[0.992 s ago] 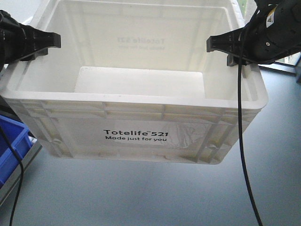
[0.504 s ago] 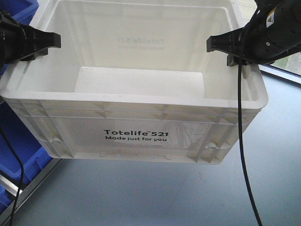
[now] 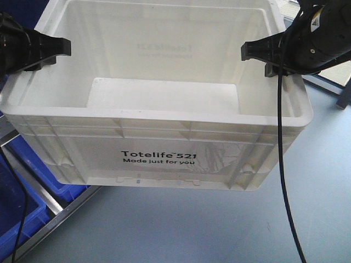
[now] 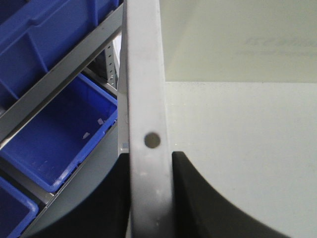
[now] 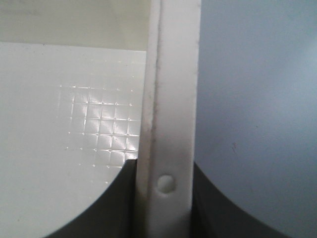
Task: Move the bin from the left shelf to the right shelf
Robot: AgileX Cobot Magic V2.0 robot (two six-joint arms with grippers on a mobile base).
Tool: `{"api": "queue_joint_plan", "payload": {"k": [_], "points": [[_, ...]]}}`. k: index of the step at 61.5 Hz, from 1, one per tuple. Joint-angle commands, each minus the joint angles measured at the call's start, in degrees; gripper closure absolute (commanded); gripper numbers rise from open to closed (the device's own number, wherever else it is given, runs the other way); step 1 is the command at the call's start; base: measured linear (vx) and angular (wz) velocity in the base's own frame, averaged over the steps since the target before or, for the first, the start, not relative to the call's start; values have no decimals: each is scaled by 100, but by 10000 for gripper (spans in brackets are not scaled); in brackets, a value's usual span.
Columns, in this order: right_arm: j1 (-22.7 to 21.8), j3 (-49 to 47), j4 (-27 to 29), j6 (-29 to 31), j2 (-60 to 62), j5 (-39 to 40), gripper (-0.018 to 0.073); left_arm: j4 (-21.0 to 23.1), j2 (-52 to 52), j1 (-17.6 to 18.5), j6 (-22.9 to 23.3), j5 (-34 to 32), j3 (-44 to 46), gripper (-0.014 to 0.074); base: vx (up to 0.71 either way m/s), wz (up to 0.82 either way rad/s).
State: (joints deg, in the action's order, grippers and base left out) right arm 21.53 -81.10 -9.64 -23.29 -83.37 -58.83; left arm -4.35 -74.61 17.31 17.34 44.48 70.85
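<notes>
**Left gripper** [image 3: 45,57]: black, blunt fingers clamped across the left side wall of the bin [image 3: 159,137], one finger inside and one outside. In the left wrist view the two dark fingers [image 4: 203,198] flank the wall's top edge, touching both faces.

**Right gripper** [image 3: 260,61]: same build, pinching the right side wall in the same way. In the right wrist view the fingers [image 5: 111,203] close tightly on the rim. A black cable [image 3: 282,164] hangs from this arm, crossing the front right corner of the bin.

**Bin:** large rectangular tote of white, slightly translucent plastic.
- The rim is broad and rolled, with ribbed reinforcement below it.
- The front carries black "Totelife 521 Made just for you" print.
- The interior holds nothing. Its floor is embossed with a fine square grid [image 5: 99,134].
- A small round stud sits on each gripped edge.
- It is held level in the air between both grippers, clear of any support.

**Surroundings:**
- A smooth grey floor [image 3: 219,230] lies below and to the right.
- Lower left is a grey metal shelf frame [image 3: 60,211] holding blue bins [image 3: 19,219], close beside the tote's left wall.
</notes>
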Motion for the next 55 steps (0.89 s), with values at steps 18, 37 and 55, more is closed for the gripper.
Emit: {"api": "queue_joint_plan", "payload": {"k": [18,37,55], "points": [[-50,-221,-355,37,276,548,497,-68,279,19,-111,-687,222,514,3,38],[-50,-221,-355,37,276,548,497,-68,279,19,-111,-687,222,514,-1,40],[-50,-221,-355,37,275,542,497,-68,279,19,-111,-687,222,514,-3,33]]}}
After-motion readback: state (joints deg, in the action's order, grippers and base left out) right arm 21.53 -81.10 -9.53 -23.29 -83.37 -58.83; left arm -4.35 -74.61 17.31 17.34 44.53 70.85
